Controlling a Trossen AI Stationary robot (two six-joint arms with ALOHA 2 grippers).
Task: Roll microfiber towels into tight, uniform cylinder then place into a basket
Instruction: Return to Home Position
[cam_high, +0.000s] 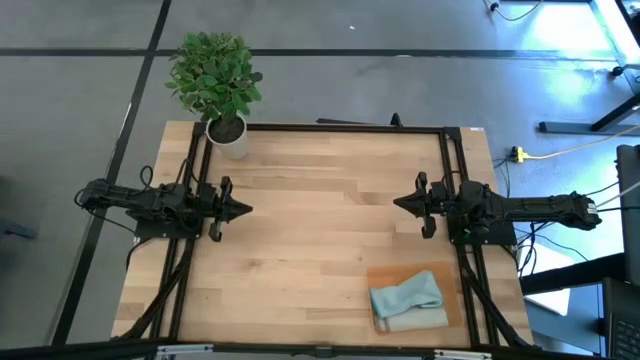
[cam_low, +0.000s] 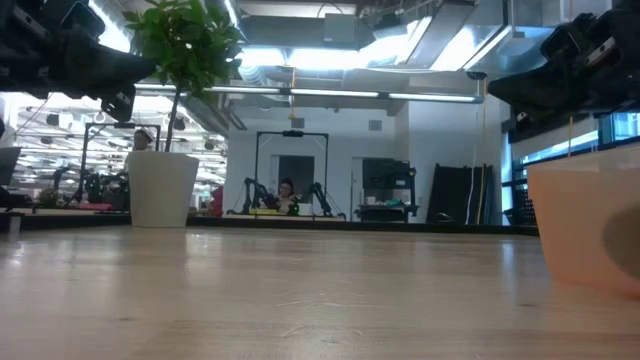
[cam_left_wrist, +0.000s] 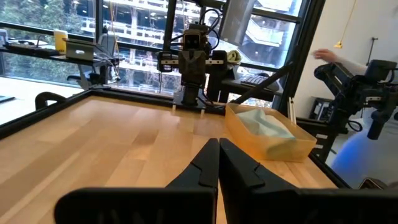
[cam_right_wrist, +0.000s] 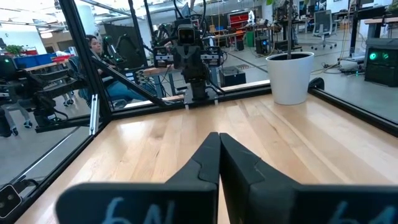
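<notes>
- While the arms face each other across the counter (cam_high: 300, 250), the left pincer (cam_high: 240, 210) is clenched, fingers together.
- The right pincer (cam_high: 400, 203) is likewise clenched.
- Both microfiber towels (cam_high: 408, 300) lie in the basket (cam_high: 388, 274), near the right arm.

The orange basket (cam_high: 385, 274) holds a bundled blue towel (cam_high: 405, 294) and grey towel (cam_high: 420, 321).
</notes>
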